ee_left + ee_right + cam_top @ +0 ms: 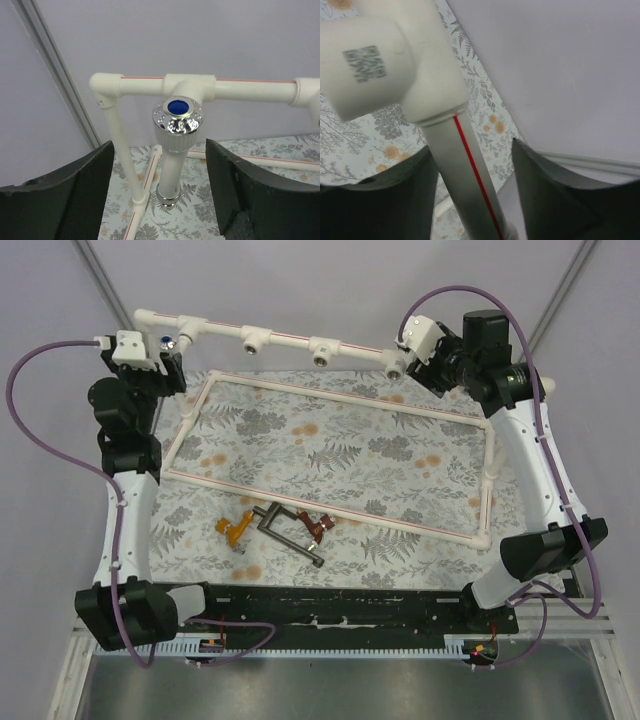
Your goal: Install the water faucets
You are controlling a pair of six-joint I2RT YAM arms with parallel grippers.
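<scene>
The white faucet (176,150), with a chrome knob and blue cap, hangs from the leftmost tee of the white pipe rail (250,86); it shows small in the top view (161,341). My left gripper (159,150) is open, its fingers on either side of this faucet and apart from it. The orange-yellow faucet (235,529), the dark grey faucet (288,532) and the red-brown faucet (318,527) lie together on the mat. My right gripper (472,150) is open around the rail's red-striped horizontal pipe, short of the right end (405,358).
The rail (290,338) has three tee sockets with metal-ringed openings (255,338), (322,348), (393,365). A white pipe frame (340,400) lies on the floral mat (330,455). Grey walls stand close behind the rail.
</scene>
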